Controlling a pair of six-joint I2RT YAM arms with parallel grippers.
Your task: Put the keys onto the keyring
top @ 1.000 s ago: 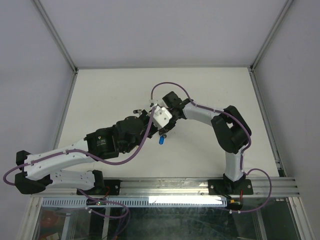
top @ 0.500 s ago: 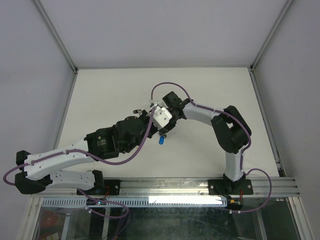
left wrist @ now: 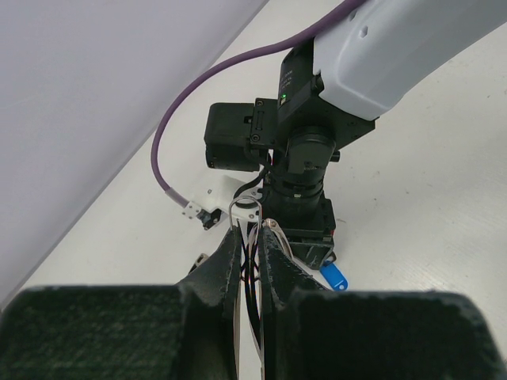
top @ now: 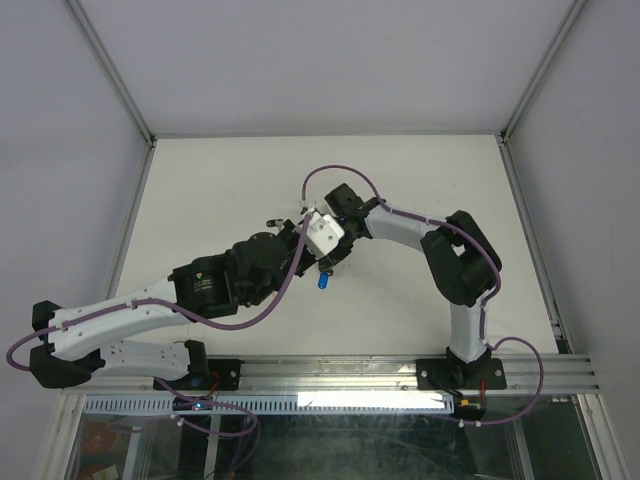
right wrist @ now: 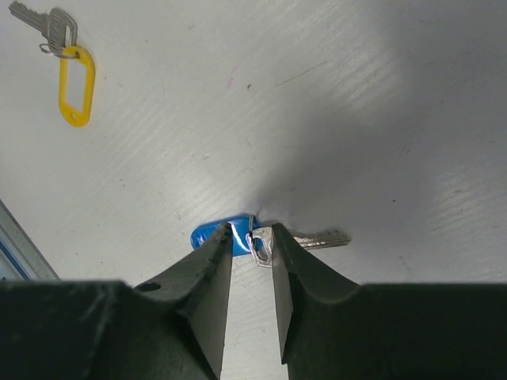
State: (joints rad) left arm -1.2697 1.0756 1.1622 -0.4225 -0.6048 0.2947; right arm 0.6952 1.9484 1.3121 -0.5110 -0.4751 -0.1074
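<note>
Left wrist: left end effector (left wrist: 253, 240) pinches keyring (left wrist: 238, 205); blue key (left wrist: 335, 275) on table (left wrist: 444, 237).

We are finding the table's (top: 200, 180) middle crowded: the right arm's wrist (left wrist: 305, 170) is standing right ahead of the left gripper (left wrist: 252, 236), which is clamping the keyring (left wrist: 244, 207), and blocking its way forward. The right gripper (right wrist: 251, 231) is hanging over the blue key (right wrist: 207, 236), fingers flanking its small ring. Bare surface is lying open around the yellow-tagged key (right wrist: 75, 120), and white walls (top: 300, 60) are closing in the table's far end and sides.
</note>
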